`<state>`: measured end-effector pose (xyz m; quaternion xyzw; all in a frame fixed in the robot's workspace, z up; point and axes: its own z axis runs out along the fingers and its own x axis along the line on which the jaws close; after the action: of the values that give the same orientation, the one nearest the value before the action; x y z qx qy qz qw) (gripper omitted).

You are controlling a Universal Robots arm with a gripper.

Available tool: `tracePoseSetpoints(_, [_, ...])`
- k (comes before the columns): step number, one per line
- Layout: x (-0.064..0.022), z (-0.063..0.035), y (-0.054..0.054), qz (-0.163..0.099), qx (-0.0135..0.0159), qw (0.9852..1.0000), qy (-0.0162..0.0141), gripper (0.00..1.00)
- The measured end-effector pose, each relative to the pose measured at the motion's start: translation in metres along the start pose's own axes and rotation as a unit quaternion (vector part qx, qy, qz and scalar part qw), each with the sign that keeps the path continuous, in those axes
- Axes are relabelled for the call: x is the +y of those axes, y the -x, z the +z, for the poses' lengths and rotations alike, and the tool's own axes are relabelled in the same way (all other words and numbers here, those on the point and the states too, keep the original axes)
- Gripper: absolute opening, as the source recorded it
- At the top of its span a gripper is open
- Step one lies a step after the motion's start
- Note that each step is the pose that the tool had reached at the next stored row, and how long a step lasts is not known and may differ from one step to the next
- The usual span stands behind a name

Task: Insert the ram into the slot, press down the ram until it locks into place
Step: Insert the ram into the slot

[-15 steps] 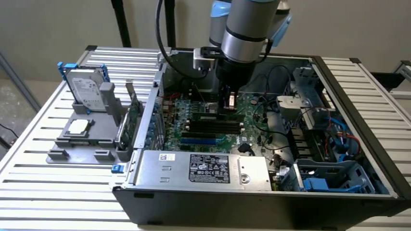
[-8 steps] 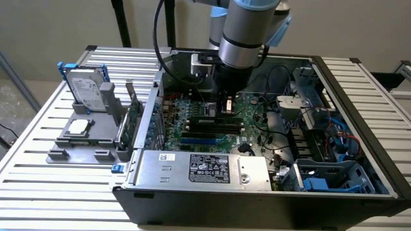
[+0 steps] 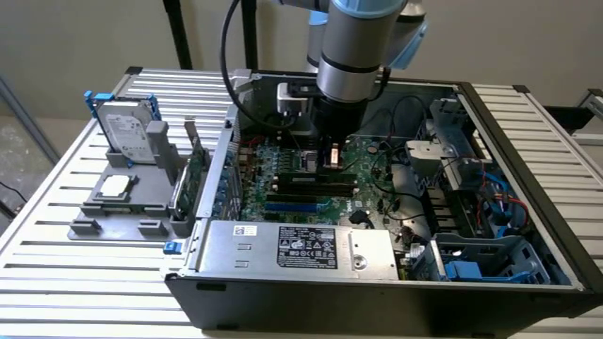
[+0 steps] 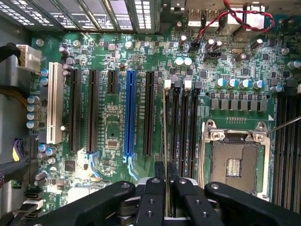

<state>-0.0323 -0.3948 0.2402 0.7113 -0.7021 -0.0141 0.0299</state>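
Mid-frame in the exterior view, the black two-fingered hand (image 3: 330, 164) pinches the long thin green ram stick (image 4: 165, 122) edge-on (upright, for a square entry), aligned along the long narrow black plastic slot (image 4: 169, 106).

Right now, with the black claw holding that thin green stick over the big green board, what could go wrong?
The thin green ram stick, pinched edge-on in the black gripper, stands among long narrow black slots packed side by side; it might enter the wrong one. If it tilts, pressing could bend it or leave the white end clip unlocked. The open silver processor socket lies close; a slip might hit it.
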Motion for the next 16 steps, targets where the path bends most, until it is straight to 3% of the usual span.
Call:
tracePoseSetpoints(11, [0.0007, 0.0005, 0.0, 0.005, 0.003, 1.0, -0.0005, 0.14])
tracePoseSetpoints(16, [0.0023, 0.0017, 0.0001, 0.024, 0.002, 0.9997, -0.0004, 0.14])
